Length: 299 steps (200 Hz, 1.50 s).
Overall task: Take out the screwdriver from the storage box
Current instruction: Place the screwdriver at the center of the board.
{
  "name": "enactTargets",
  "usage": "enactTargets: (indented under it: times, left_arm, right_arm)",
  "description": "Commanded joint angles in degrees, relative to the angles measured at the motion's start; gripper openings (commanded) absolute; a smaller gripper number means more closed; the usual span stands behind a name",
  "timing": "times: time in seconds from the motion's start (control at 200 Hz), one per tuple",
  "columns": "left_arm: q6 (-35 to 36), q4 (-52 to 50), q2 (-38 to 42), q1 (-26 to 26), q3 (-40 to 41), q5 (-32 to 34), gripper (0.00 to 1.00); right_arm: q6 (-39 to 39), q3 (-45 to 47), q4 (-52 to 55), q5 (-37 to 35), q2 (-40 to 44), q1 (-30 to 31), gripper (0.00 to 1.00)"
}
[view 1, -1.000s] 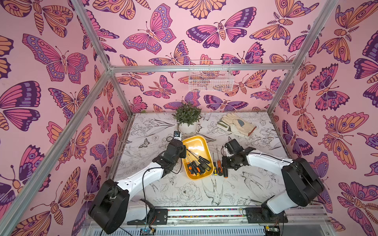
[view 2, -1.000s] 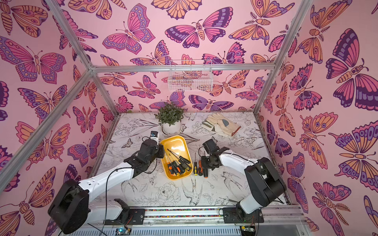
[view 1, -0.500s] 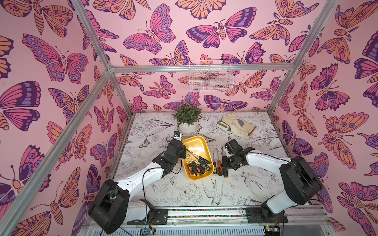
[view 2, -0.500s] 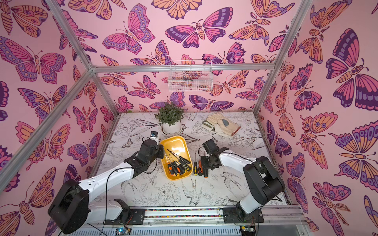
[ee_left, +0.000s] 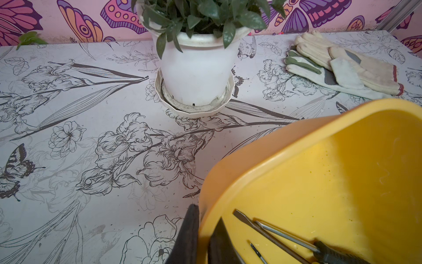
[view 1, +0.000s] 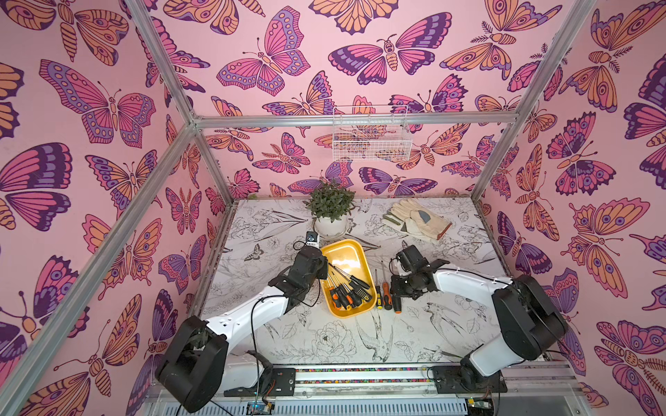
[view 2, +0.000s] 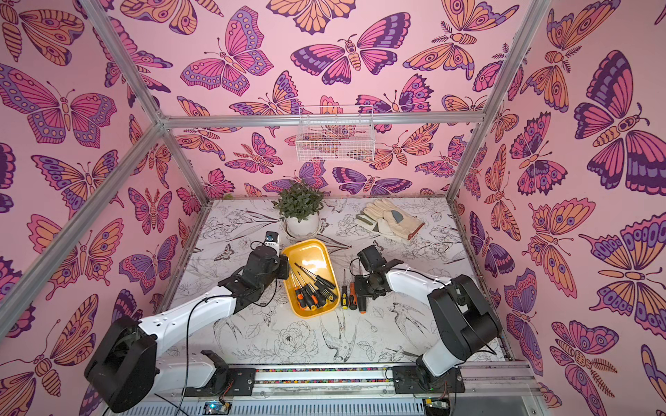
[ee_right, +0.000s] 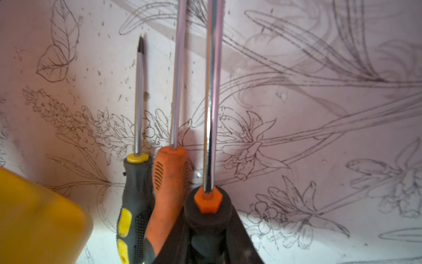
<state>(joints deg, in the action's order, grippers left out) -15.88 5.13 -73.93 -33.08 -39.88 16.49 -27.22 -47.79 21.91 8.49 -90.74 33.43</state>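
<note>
Nothing moved; only the wrist view shows right gripper (ee_right: 209, 225) clamping screwdriver (ee_right: 211, 114).

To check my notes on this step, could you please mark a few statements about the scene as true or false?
1. The left gripper has its jaws clamped on the rim of the storage box. True.
2. The storage box is empty. False: several screwdrivers lie in it.
3. The yellow-and-black screwdriver lies on the table, outside the storage box. True.
4. The right gripper holds nothing. False: its jaws are shut on a black-handled screwdriver.
5. The gloves lie in the storage box. False: they lie on the table, apart from it.
</note>
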Motion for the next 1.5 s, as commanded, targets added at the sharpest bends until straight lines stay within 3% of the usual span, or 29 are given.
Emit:
enactTargets:
  times: [0.0,0.27,0.876,1.342,1.492]
  left_arm:
    - [1.8,-2.6,0.5,-0.3,1.9,0.1,0.00]
    - [1.8,-2.5,0.4,-0.2,1.8,0.1,0.00]
    - [1.9,-2.6,0.4,-0.3,1.9,-0.2,0.00]
    - [1.8,-2.7,0.5,-0.3,1.8,-0.3,0.00]
    - [1.9,-2.7,2.5,-0.3,1.5,-0.4,0.00]
  right_arm:
    - [-0.5,1.3,-0.3,-1.2,-1.2,-0.5,0.26]
    - [-0.7,1.7,-0.8,-1.0,-1.2,-0.6,0.32]
    - [-1.4,2.3,-1.2,-1.3,0.4,-0.8,0.36]
    - [-1.4,0.4,4.4,-2.2,10.4,-0.7,0.36]
    - [-1.7,-1.6,7.7,-3.2,15.9,2.0,0.36]
